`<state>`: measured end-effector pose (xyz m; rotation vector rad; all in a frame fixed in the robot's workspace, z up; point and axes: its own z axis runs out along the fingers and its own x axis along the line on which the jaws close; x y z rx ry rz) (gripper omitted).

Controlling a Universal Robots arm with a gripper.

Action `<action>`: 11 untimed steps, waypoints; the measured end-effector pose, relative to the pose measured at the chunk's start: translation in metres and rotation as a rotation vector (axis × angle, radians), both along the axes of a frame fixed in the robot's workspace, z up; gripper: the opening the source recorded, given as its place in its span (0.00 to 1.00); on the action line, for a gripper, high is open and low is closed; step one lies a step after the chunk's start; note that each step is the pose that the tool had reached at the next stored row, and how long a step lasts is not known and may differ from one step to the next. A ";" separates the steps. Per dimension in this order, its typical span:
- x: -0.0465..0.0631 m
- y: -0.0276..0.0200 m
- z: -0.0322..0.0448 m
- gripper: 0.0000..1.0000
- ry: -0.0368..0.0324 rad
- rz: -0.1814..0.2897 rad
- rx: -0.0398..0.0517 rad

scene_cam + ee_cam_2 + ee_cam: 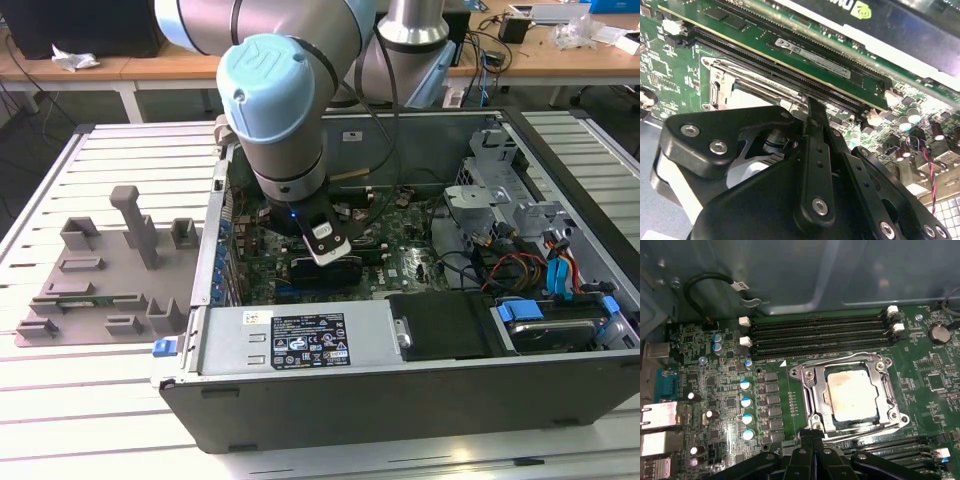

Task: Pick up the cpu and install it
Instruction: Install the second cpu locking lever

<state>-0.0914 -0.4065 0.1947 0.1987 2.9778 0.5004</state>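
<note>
Jaws of the black linkage-built gripper are sitting closed against each other with nothing between them, hovering just beside the near edge of the silver metal socket frame in the first wrist view. The cpu, a flat square chip with a dull silver top and pale rim, is lying level inside that frame, apart from the gripper. Judging by this, the pick-up and placement are looking done. Whether the frame's retaining lever is latched cannot be told, so the securing may be what is left.

The socket is sitting on the green circuit-covered motherboard, with a bank of long black memory slots running just beyond it, white clips at their ends. The grey-blue steel wall of the case is rising behind them.

In the exterior view, the grey-and-blue robot arm is reaching down into the open dark metal computer case. The case is holding the motherboard, a silver labelled power supply box along its near side, and a blue-handled drive bay with coloured cables towards the exterior view's right.

Outside the case, on the exterior view's left, a grey moulded plastic tray with upright posts is resting on the white slatted table.
</note>
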 end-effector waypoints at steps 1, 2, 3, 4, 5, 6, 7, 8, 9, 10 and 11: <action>0.000 0.0000 -0.0003 0.11 0.0000 0.000 0.0000; 0.000 0.0000 -0.0007 0.11 0.0001 -0.001 -0.0002; 0.000 0.0000 -0.0012 0.11 0.0000 -0.002 -0.0001; 0.000 0.0003 -0.0018 0.11 -0.0001 -0.002 0.0000; 0.000 0.0005 -0.0020 0.11 0.0000 -0.003 -0.0002; 0.000 0.0007 -0.0023 0.11 0.0001 -0.004 -0.0004; 0.000 0.0008 -0.0025 0.11 0.0001 -0.004 -0.0003; -0.001 0.0010 -0.0027 0.11 0.0000 -0.004 -0.0002; -0.001 0.0013 -0.0028 0.11 0.0000 -0.005 -0.0001; -0.001 0.0016 -0.0029 0.11 -0.0001 -0.005 -0.0001; -0.001 0.0019 -0.0029 0.11 0.0000 -0.005 -0.0002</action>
